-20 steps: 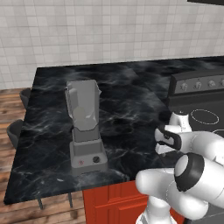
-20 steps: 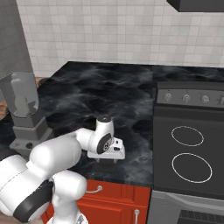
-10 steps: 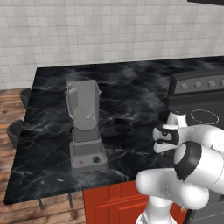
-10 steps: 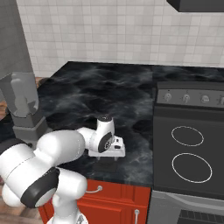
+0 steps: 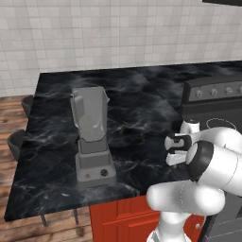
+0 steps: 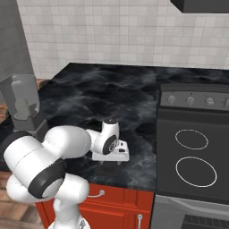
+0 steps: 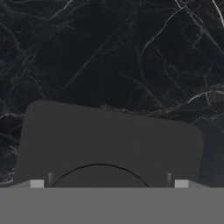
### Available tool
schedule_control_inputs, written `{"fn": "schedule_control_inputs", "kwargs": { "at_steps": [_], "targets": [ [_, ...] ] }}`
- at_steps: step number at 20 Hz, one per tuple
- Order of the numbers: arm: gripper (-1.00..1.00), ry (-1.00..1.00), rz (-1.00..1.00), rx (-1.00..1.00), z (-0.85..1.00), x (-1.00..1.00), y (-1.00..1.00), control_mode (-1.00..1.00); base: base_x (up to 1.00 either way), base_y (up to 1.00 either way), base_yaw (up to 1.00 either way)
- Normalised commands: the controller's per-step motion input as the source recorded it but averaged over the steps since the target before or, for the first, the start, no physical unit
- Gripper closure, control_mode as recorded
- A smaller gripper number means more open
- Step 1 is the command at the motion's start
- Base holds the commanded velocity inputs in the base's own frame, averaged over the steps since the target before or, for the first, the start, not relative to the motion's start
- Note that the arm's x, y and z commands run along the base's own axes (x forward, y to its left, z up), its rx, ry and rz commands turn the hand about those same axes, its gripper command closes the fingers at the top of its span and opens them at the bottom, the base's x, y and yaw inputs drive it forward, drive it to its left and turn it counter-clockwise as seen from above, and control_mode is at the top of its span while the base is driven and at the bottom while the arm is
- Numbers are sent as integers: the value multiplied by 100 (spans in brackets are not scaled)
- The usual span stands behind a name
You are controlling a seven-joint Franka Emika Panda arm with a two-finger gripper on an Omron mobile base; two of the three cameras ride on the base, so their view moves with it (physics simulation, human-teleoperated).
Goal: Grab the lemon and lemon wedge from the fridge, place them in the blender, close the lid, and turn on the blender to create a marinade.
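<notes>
Grey blender with translucent tapered jug on a boxy base (image 5: 92, 137) standing upright on the black marbled counter (image 5: 142, 104), near its front left edge. Long axis vertical, jug widening upward, red button and dark knob facing the counter's front edge. Seen in the right base view (image 6: 22, 100) at the far left, base partly hidden behind the white arm. Something pale and rounded inside the jug, too faint to name.

Small dark grey square lid with a raised round centre (image 7: 109, 140) lying flat on the counter, well apart from the blender and toward the black stove with ring burners (image 6: 192, 152). Near edge cut off in the hand view.

Two-finger gripper (image 6: 111, 161) pointing down just over the lid, fingers spread wide. Cannot tell whether touching the lid.
</notes>
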Motion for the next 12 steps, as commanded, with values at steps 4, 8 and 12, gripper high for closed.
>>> {"fn": "schedule_control_inputs", "kwargs": {
  "at_steps": [4, 8, 12],
  "targets": [
    [100, 5, 0, 0, -56, 0, 0, -100, 0, 0, 0],
    [100, 1, 0, 0, -28, 0, 0, -100, 0, 0, 0],
    [100, -2, 0, 0, 14, -1, 1, -100, 0, 0, 0]
  ]
}}
